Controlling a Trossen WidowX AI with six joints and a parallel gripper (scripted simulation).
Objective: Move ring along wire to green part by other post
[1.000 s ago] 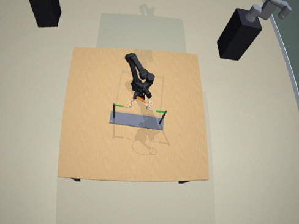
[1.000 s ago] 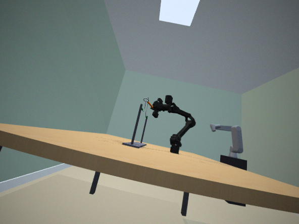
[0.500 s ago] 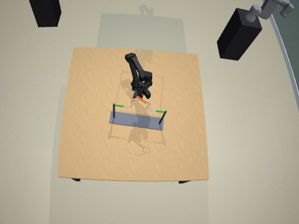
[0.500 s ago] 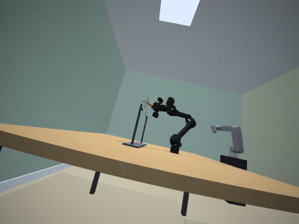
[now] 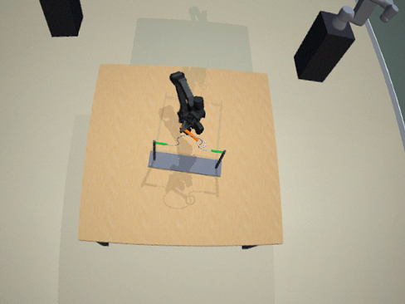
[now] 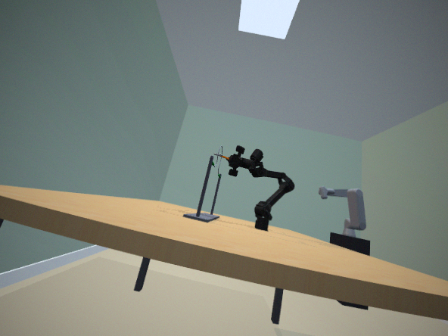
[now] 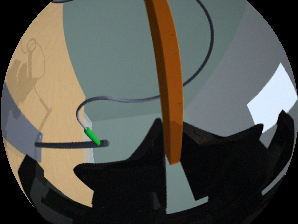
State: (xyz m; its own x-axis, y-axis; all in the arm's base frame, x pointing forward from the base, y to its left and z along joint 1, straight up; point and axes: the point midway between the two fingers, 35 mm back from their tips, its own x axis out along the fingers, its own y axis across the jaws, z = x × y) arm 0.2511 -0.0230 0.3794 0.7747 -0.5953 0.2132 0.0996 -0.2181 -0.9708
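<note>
My gripper (image 5: 183,130) (image 6: 229,160) (image 7: 162,121) is shut on the orange handle (image 5: 193,135) (image 6: 225,157) (image 7: 171,90). In the top view the handle points right, to the pale ring, which overlaps the right half of the grey wire (image 7: 130,100), left of the right green part (image 5: 218,151). The ring seems to be around the wire; whether they touch is too small to tell. In the exterior view the ring looks nearly edge-on, level with the post tops. It is outside the wrist view. The left green part (image 5: 161,143) is bare. One green part (image 7: 92,136) shows in the wrist view.
A left post (image 5: 154,152) and a right post (image 5: 220,160) stand on the grey base plate (image 5: 184,165) (image 6: 201,217). The wire's curve rises between them, close in front of my fingers. Two grey arms on black pedestals (image 5: 58,4) (image 5: 324,49) stand beyond the table.
</note>
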